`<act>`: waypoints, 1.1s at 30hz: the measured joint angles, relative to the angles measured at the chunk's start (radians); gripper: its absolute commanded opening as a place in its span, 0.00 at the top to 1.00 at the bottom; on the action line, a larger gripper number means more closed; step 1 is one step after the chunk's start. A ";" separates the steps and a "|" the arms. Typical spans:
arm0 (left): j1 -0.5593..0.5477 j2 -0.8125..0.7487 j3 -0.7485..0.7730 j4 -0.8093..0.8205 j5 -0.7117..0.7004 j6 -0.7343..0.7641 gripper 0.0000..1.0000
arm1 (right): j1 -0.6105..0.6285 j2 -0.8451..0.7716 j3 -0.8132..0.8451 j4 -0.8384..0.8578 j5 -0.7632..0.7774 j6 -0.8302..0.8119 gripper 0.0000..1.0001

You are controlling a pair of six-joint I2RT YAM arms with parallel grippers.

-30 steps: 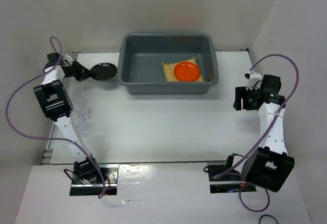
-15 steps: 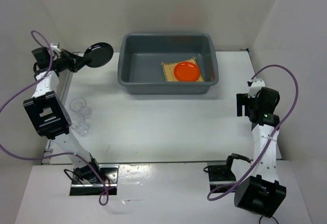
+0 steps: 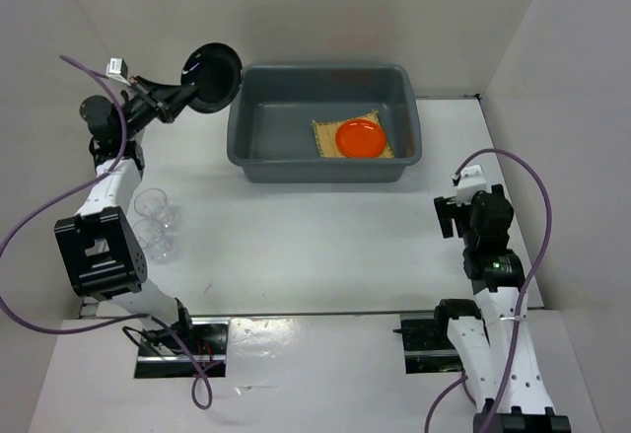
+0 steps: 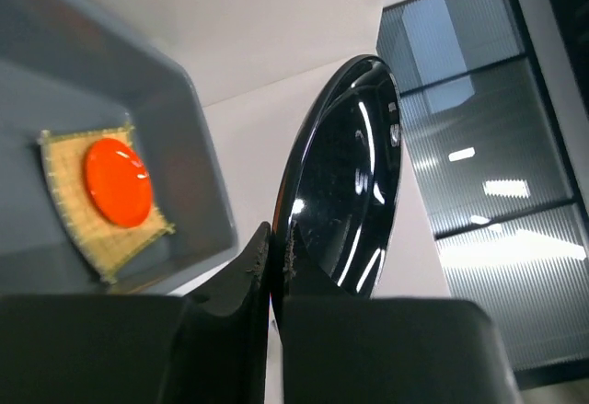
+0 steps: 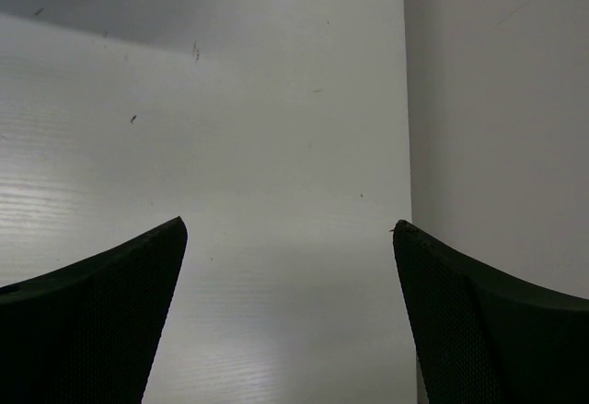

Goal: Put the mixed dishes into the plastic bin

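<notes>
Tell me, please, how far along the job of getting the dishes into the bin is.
Done: the bamboo mat, with the orange plate on it, lies in the grey bin. In hand: the left gripper is shut on the black plate, held by its rim beside the bin's left end. Left: the clear glasses on the table, left side. The right gripper is open and empty.

**White table** (image 3: 315, 246): matt, fills the centre of the top view. A glossier strip (image 3: 335, 374) runs along the bottom of the frame.

**Back wall** (image 3: 296, 9): white, across the top, with the left side wall (image 3: 39, 78) and right side wall (image 3: 582, 48) at the frame's edges.

**Right wrist view:** a few dark specks (image 5: 195, 51) lie on the table at upper left.

**Left wrist view:** on the right side is a dark ribbed window (image 4: 488, 100) with bright rectangular lights (image 4: 508, 188).
</notes>
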 measured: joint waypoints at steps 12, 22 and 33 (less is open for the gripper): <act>-0.487 0.406 0.912 -0.766 -0.227 0.478 1.00 | 0.246 0.005 -0.027 0.057 0.140 0.005 0.02; -0.623 1.210 1.800 -1.279 -0.363 0.599 1.00 | 0.252 -0.063 -0.035 0.077 0.175 0.005 0.02; -0.679 1.406 1.891 -1.358 -0.404 0.497 0.98 | 0.252 -0.061 -0.035 0.084 0.181 0.005 0.02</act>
